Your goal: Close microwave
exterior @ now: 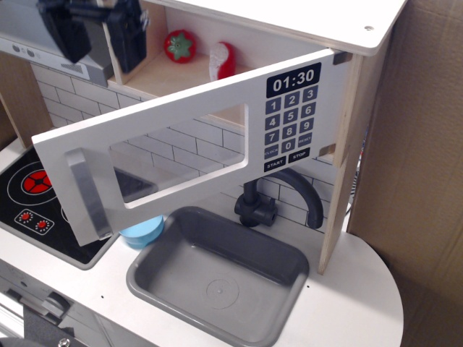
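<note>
The microwave (289,43) sits high over the back right of the worktop (347,303), and its white door (181,144) is swung wide open toward the front left corner, hanging out over the sink (217,278). Clock on the door reads 01:30, keypad (291,119) right under it. The grey bar handle (88,191) is at the door's free end, above the stove (36,210) on the left edge. Black faucet (278,196) pokes up behind the sink. Gripper (94,29) is up in the top left, above the door, touching nothing, 2 fingers spread apart. Inside the box there's a red tomato (179,45) and another red-and-white toy (223,59). Blue thing (143,231) peeks out under the door.
</note>
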Controlling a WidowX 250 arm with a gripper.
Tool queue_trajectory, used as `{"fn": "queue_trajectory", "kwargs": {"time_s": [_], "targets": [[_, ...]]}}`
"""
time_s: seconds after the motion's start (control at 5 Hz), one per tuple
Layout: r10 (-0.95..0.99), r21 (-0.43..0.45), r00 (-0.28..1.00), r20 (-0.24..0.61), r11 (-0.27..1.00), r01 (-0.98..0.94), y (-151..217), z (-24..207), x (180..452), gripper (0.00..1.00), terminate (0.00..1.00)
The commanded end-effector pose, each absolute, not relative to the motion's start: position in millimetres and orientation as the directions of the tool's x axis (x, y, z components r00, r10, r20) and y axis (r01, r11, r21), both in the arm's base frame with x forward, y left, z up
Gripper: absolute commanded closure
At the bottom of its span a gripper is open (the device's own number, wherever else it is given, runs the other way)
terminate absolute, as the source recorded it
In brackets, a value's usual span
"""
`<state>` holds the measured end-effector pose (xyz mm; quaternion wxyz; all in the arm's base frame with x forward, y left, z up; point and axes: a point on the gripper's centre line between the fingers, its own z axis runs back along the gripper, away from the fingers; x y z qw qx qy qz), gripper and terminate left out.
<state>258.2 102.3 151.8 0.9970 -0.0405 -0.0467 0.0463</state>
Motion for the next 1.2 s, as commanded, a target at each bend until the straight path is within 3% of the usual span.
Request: {"fn": "queue_trajectory", "kwargs": {"time_s": [0.0,0.4,0.6,1.0], "targets": [[-0.011,-0.087,0.979,0.206,0.996,0.029,76,175,261,0.0,0.0],[-0.123,0.009,0.962,0.243,0.992,0.125,46,165,258,0.0,0.0],[-0.171,0.071,0.953,0.249,0.985,0.158,46,158,259,0.0,0.0],[-0.171,0.093,0.959,0.224,0.984,0.154,56,141,259,0.0,0.0]]}}
